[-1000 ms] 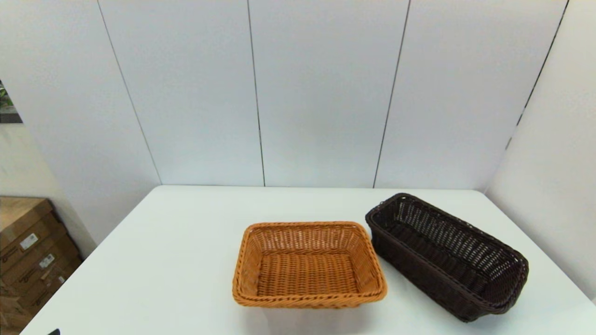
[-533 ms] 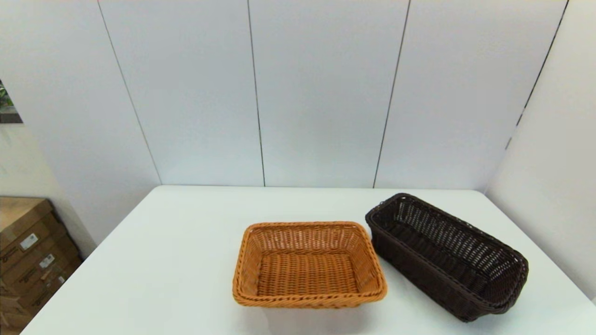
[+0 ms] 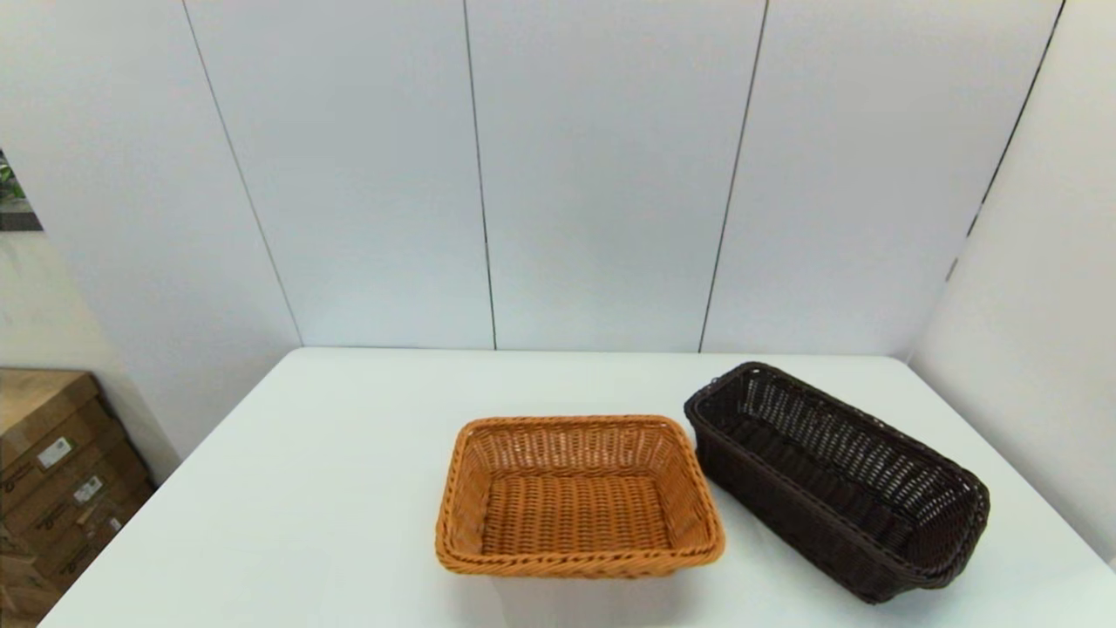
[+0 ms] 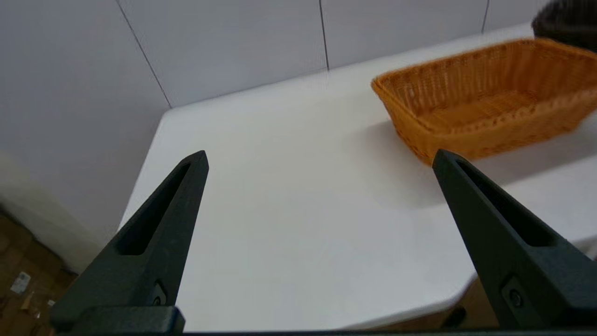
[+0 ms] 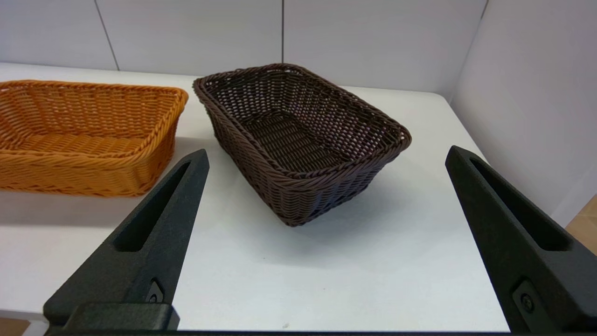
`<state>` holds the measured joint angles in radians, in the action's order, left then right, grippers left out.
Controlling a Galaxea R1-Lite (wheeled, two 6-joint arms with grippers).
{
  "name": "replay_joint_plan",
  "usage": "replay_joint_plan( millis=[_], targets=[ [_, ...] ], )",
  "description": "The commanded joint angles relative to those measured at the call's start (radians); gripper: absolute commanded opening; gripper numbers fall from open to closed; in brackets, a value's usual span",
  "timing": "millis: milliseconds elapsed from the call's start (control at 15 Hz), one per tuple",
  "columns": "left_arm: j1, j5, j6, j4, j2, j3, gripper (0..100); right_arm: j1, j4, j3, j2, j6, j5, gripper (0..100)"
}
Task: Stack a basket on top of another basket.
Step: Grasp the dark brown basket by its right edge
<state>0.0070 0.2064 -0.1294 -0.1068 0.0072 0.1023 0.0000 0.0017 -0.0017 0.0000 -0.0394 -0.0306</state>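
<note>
Stacking not yet begun: the dark basket (image 3: 837, 480) sits on the table (image 3: 331, 488) at right, just beside the orange basket (image 3: 578, 497) at centre, corners nearly touching. The right gripper (image 5: 322, 156) and left gripper (image 4: 319, 158) hang at the near edge, fingers spread wide, empty. Open tabletop lies left; a wall (image 3: 1037, 349) closes the right.

Lab: white panels (image 3: 602, 174), cartons (image 3: 52, 471)

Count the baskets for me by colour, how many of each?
Orange-tan basket: 1
Dark brown basket: 1
Total: 2 baskets, side by side on the white table, neither stacked yet.
</note>
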Motion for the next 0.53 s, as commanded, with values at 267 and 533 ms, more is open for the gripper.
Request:
replay_joint_plan(
  millis=[267,533],
  targets=[
    [-0.001,-0.165,0.051,0.151,-0.009,-0.104,100,0.0,0.0,0.0,0.0,-0.001,0.0,100],
    [-0.001,-0.199,0.06,0.102,-0.009,-0.104,100,0.0,0.0,0.0,0.0,-0.001,0.0,100]
  ],
)
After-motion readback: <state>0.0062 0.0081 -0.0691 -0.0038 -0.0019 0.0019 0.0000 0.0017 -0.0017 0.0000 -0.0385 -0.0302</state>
